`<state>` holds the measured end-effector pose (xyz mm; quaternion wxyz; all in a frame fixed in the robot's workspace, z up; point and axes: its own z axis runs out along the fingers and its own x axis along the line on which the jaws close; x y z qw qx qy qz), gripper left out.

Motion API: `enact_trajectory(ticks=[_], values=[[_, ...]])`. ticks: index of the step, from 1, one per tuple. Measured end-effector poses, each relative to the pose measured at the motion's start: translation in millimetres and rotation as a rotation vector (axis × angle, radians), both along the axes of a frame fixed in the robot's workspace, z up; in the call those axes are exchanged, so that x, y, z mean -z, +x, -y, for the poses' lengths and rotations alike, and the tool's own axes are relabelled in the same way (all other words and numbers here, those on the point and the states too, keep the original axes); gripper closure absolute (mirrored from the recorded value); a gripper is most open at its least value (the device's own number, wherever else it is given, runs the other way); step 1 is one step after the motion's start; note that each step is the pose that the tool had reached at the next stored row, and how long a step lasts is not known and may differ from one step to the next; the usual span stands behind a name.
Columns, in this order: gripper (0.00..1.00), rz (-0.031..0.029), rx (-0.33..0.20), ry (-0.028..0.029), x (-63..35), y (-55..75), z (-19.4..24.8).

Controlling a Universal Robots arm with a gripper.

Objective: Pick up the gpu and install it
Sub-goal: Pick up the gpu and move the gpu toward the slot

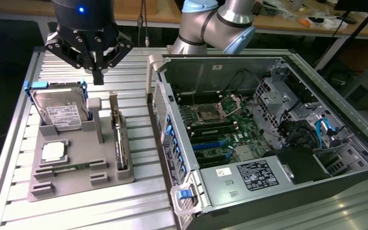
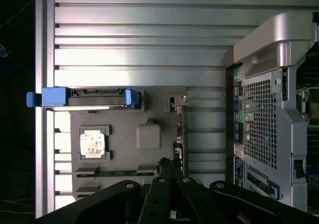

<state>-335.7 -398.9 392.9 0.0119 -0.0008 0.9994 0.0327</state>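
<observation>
One arm [image 1: 216, 24] points its pressed-together, empty fingers [image 1: 98, 77] straight down above the tray [image 1: 75, 184], near the gpu [image 1: 118, 143].

Gripper [image 1: 98, 77] black. Arm [image 1: 230, 19] silver, pale blue joint caps. Table [image 1: 75, 213] silvery, ribbed in parallel stripes. Tray [image 1: 75, 181] plain grey. Gpu [image 1: 119, 141] dark brownish, silvery edge. Hard drive [image 1: 59, 112] silver, white printed label, blue frame [image 1: 33, 86]. Computer case [image 1: 248, 177] grey; motherboard [image 1: 217, 128] green, blue latch [image 1: 184, 194].

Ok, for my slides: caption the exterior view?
Shut gripper hovers over the tray where the gpu stands edge-on, beside the open case.
</observation>
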Motion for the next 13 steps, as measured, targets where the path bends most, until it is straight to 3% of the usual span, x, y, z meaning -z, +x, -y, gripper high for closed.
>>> enact_trajectory(ticks=[4, 6, 8, 10, 11, 12, 13], values=[[0.89, 0.0000, 0.000, 0.0000, 0.0, 0.0, 0.0], [0.76, -0.0001, 0.000, -0.0001, 0.0, -0.1, 0.2], [0.76, -0.0001, 0.000, -0.0003, 0.0, 0.0, 1.2], [0.64, -0.0001, 0.000, -0.0006, 0.0, 0.0, 2.6], [0.53, -0.0001, 0.000, -0.0009, 0.0, 0.0, 3.6], [0.53, 0.0001, 0.000, -0.0011, 0.1, 0.0, 4.1], [0.46, 0.0001, 0.000, -0.0015, 0.1, 0.0, 4.5]])
